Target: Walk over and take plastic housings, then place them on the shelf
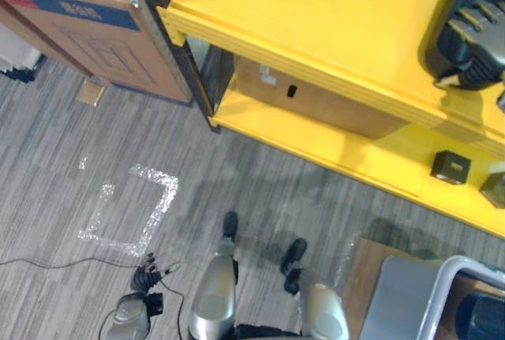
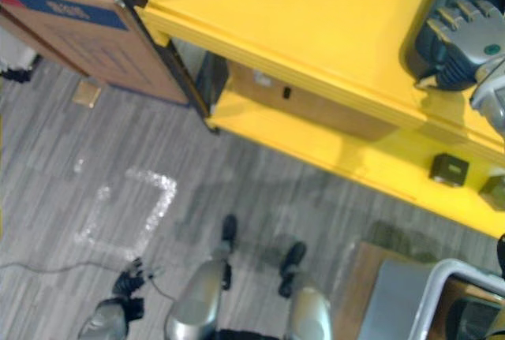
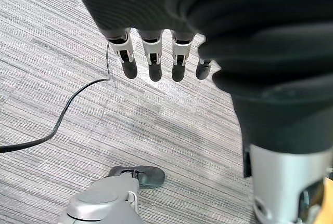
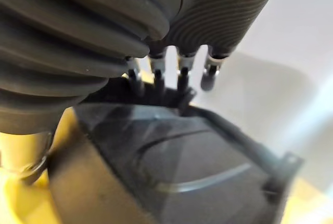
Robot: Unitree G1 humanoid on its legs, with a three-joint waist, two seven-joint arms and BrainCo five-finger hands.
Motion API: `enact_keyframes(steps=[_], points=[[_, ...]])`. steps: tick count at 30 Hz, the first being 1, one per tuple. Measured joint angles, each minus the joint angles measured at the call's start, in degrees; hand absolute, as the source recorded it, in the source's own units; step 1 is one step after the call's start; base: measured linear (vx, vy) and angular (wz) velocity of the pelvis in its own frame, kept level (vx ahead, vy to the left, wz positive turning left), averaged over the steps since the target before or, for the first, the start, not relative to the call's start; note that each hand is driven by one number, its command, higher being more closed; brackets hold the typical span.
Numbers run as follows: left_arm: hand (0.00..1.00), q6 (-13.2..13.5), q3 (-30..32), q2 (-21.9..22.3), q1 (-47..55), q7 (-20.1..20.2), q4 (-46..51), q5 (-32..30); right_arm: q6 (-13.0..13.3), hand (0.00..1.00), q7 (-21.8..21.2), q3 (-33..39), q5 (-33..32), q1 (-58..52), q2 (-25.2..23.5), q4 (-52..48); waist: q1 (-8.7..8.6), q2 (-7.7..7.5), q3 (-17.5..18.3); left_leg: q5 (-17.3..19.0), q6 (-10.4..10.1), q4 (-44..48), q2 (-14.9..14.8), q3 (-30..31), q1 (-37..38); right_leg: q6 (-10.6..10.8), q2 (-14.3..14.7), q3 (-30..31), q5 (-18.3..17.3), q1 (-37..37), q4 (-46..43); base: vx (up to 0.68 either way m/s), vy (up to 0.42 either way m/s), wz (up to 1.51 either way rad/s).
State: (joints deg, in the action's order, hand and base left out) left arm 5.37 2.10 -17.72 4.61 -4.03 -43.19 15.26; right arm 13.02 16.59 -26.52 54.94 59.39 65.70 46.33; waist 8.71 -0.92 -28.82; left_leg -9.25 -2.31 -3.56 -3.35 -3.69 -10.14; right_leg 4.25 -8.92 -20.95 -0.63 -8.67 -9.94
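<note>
Item 1, housing [image 4: 171,172]: dark plastic. We log it at the right end of the top board of the yellow shelf [image 1: 316,24] (resting or lifted, we cannot tell).
Item 2, right hand [image 1: 483,28]: on the housing, fingers [image 4: 157,83] spread at its rim, letting it go.
Item 3, left hand [image 3: 151,57]: low over the grey carpet [image 1: 47,166], its fingers straight, holding nothing.
Item 4, lower board: brown box [image 1: 331,107]; two small dark blocks [image 1: 450,167].
Item 5, carton [image 1: 79,16]: left of the shelf.

Smooth dark plastic housing [image 4: 182,167], glossy yellow shelf [image 1: 316,16], rough grey carpet [image 1: 79,119].
</note>
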Motion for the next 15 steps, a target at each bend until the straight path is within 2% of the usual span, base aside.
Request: enact_keyframes(steps=[2,8,13,15], points=[[0.00,0.0,0.1,0.0,0.0,0.0,0.0,0.0,-2.3,0.00,0.0,1.9,0.0,-0.9,0.0,0.1,-0.08,0.00,0.0,0.0,0.0,-0.1,0.0,-0.1,0.0,0.0,0.0,0.2,0.0,0.0,0.2,0.03,-0.018,-0.02],[0.00,-0.1,0.1,0.0,0.0,0.4,0.3,0.0,-4.6,0.00,2.5,5.3,-0.2,-2.5,0.0,-0.1,-0.44,-0.02,0.0,0.0,0.0,-0.2,0.1,-0.2,0.1,0.1,0.0,0.3,0.1,0.0,0.3,0.04,-0.019,-0.01],[0.00,0.0,0.1,0.2,0.9,0.4,0.3,0.1,-4.5,0.00,7.7,10.8,-12.5,-5.9,-0.1,-1.6,-1.36,-0.50,0.9,0.0,0.0,-0.9,0.1,-0.5,1.2,0.2,0.0,0.5,0.1,0.8,0.8,0.02,-0.006,-0.02],[0.00,0.1,0.2,0.3,2.2,0.4,0.3,0.3,-4.3,0.00,10.1,16.6,-17.2,-10.3,-0.1,-5.1,-1.88,-1.18,2.2,0.2,-0.1,-0.9,0.2,-0.9,1.1,0.4,0.1,0.7,0.2,0.8,1.4,0.07,-0.018,-0.08]])
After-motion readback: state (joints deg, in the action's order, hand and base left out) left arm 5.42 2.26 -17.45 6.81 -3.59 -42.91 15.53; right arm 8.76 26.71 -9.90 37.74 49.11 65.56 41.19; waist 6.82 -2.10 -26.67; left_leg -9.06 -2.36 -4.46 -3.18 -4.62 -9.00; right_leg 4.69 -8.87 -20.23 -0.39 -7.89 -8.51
